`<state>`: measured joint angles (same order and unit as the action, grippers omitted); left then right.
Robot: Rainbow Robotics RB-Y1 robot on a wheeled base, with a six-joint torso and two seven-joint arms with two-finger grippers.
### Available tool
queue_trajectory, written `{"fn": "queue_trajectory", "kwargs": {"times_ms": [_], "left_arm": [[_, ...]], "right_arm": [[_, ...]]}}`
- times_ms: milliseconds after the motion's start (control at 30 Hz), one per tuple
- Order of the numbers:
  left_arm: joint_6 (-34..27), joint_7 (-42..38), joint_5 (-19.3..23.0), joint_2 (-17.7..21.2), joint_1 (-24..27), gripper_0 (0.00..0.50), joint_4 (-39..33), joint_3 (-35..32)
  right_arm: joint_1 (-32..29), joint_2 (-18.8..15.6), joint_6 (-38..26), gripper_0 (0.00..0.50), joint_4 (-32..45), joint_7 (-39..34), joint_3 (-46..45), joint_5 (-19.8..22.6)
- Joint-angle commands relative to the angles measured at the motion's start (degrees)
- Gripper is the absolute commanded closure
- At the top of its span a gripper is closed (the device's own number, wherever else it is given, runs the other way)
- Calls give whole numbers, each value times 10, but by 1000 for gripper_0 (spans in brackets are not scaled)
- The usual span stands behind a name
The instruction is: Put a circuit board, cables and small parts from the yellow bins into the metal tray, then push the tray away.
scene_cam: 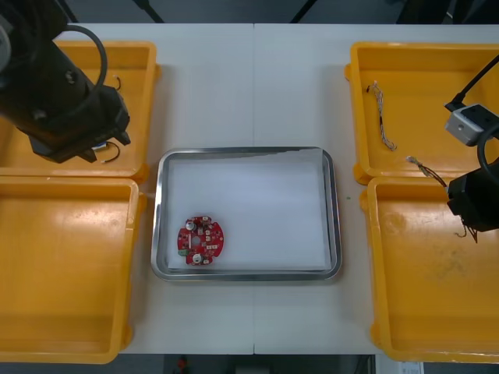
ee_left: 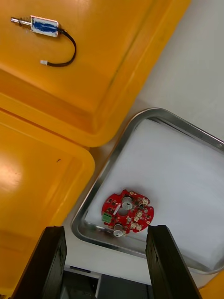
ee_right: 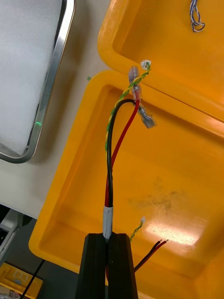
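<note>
The metal tray (scene_cam: 249, 151), white inside, holds a round red circuit board (scene_cam: 201, 240) in its near left corner. My right gripper (scene_cam: 468, 227) hangs over the near right yellow bin (scene_cam: 437, 304). It is shut on a red and yellow cable (ee_right: 122, 140) with a black strand, and the cable's connector end (scene_cam: 426, 169) reaches to the rim between the two right bins. My left gripper (ee_left: 105, 231) is open above the far left bin's near right corner, with the circuit board (ee_left: 127, 216) showing between its fingers.
A twisted blue and white cable (scene_cam: 383, 125) lies in the far right bin (scene_cam: 437, 58). A small metal part (ee_left: 44, 25) with a black lead rests in the far left bin (scene_cam: 140, 54). The near left bin (scene_cam: 62, 273) looks bare.
</note>
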<state>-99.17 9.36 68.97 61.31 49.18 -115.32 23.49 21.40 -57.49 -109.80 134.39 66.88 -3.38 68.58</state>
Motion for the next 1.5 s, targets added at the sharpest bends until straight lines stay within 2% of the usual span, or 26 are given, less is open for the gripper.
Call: {"fn": "queue_trajectory", "kwargs": {"times_ms": [33, 333, 567, 833, 967, 1200, 1367, 1500], "left_arm": [[32, 25, 32, 72, 24, 0, 44, -17], [55, 164, 40, 127, 24, 0, 153, -18], [76, 270, 27, 134, 24, 0, 236, -18], [93, 391, -2, 125, 24, 0, 316, -18], [99, 442, -18, 117, 24, 0, 348, -18], [115, 486, -31, 106, 24, 0, 385, -18], [119, 491, -36, 102, 24, 0, 392, -18], [119, 485, -38, 101, 23, 0, 392, -18]], "right_arm": [[19, -24, -2, 500, 11, 13, 22, 2], [34, -21, -2, 500, 56, 14, 88, -28], [89, -3, -2, 500, 62, 23, 160, -32], [175, 63, -2, 500, 49, 46, 280, -72], [212, 113, -2, 500, 25, 86, 339, -104], [240, 175, 23, 500, -31, 186, 402, -153], [244, 202, 73, 500, -66, 246, 448, -189], [245, 215, 98, 500, -80, 258, 478, -211]]}}
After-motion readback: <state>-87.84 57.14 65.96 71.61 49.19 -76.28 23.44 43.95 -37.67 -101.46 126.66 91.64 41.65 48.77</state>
